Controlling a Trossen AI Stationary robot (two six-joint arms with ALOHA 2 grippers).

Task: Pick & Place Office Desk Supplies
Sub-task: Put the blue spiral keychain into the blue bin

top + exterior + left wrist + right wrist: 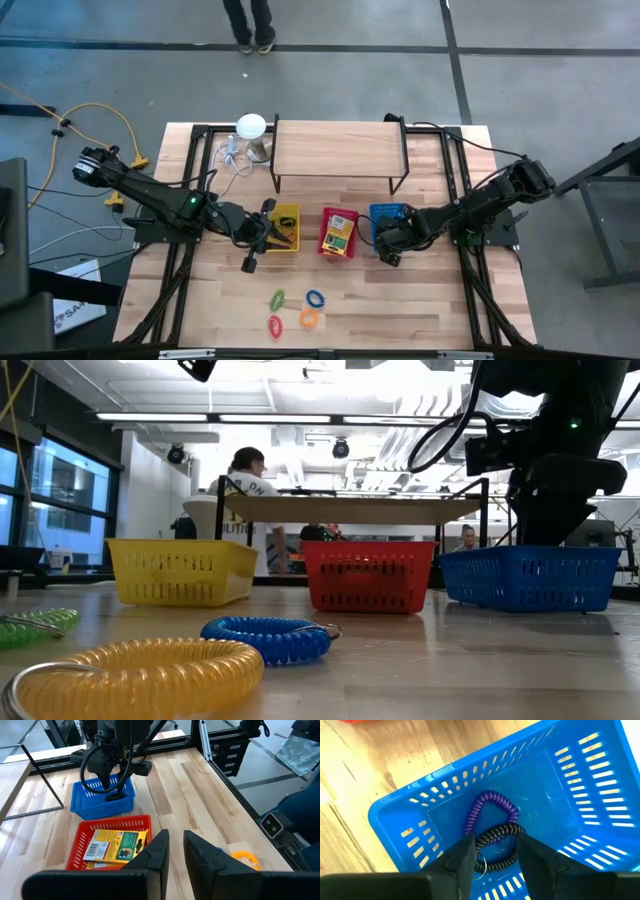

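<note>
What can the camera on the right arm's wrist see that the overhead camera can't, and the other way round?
Only the right wrist view shows what lies in the blue basket: a purple coil ring and a black coil ring, with the right gripper open just above them.

Only the high view shows the yellow basket, four coil rings loose on the table, and the left gripper over the yellow basket.

Both show the blue basket, at least a bit of the red basket, and the right gripper.
</note>
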